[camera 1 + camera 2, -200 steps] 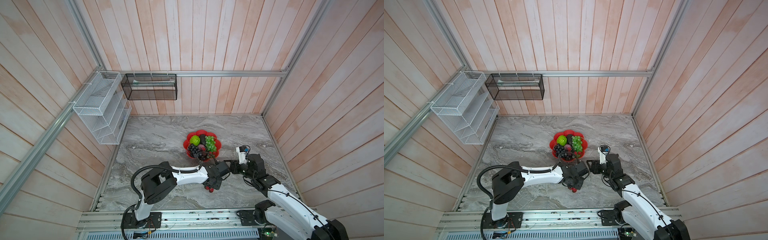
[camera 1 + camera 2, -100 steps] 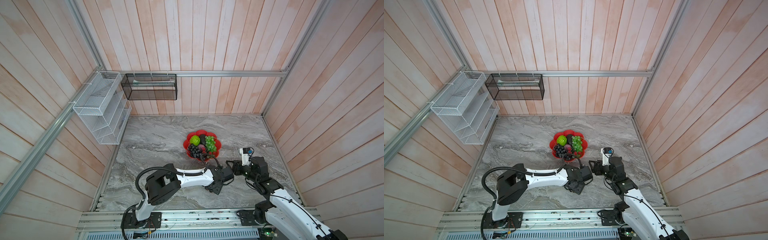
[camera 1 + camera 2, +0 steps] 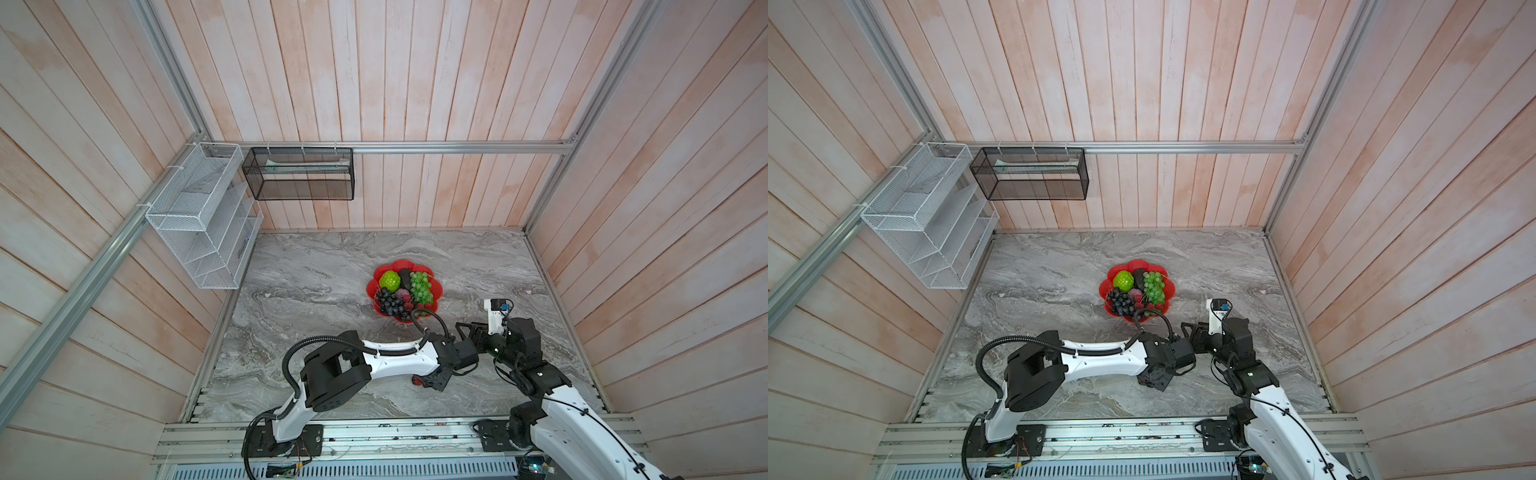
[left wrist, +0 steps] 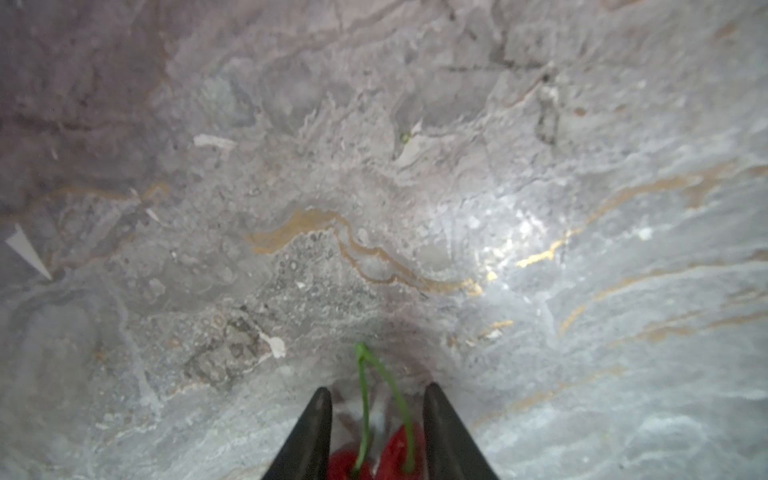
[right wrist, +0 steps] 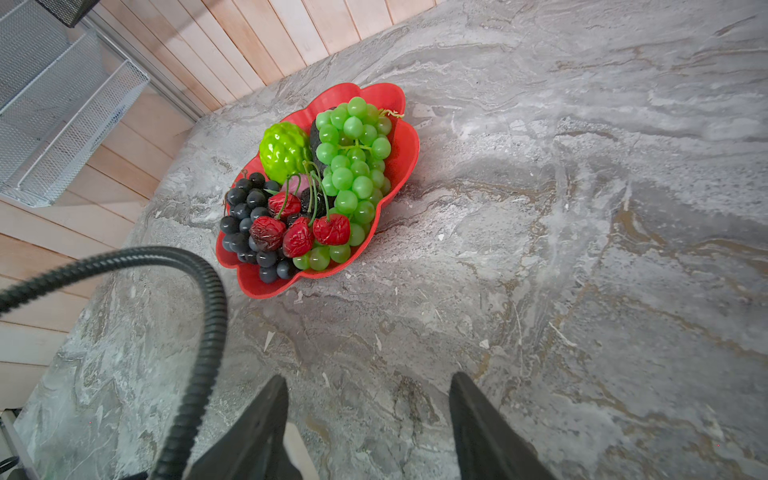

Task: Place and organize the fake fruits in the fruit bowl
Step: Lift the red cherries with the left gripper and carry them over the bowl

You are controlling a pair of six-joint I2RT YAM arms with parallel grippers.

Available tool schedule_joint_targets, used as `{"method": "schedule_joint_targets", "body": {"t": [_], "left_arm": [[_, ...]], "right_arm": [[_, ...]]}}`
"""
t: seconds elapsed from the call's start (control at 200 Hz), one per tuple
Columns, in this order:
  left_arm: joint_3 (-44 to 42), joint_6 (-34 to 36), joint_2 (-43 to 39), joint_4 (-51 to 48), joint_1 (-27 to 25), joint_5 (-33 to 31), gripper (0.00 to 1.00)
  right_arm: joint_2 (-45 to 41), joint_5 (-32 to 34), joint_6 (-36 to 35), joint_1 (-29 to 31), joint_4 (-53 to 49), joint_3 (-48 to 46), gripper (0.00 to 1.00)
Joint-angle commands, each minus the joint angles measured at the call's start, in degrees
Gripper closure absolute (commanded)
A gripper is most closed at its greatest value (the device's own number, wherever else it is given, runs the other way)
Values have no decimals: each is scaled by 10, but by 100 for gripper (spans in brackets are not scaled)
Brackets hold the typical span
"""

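My left gripper is down at the marble tabletop, jaws narrow, one each side of a red stemmed pair. The joined green stems run out ahead past my tips. Can't tell if the pads actually bite or just flank it. I'm low and straddling bc these fruits are small and round, and prob. roll off if nudged from one side.

My right gripper hangs wide and empty over bare marble, near my left wrist. I'd guess it's parked out of the way. The fruit bowl sits ahead of it, well apart from my left jaws. Inside are the green grape bunch, dark purple grape bunch, bumpy lime-green ball and more red stemmed fruits. So this pair looks like the last one outside.

No brand, label or readable writing anywhere; bowl centre is covered by fruit.
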Motion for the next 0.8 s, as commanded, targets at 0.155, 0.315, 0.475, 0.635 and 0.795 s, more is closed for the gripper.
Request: {"method": "schedule_joint_targets", "body": {"t": [0.155, 0.315, 0.475, 0.635, 0.795], "left_arm": [[1, 5, 22, -12, 11, 5, 86], [2, 9, 3, -10, 13, 3, 100], [-23, 7, -46, 17, 31, 18, 100], [-61, 15, -128, 73, 67, 44, 100], [-67, 47, -193, 117, 117, 42, 100]], "right_arm": [[-14, 3, -12, -3, -11, -4, 38], [-14, 7, -12, -4, -9, 1, 37], [-10, 9, -12, -4, -9, 10, 37], [-2, 12, -9, -4, -7, 20, 38], [15, 21, -15, -5, -11, 41, 38]]}}
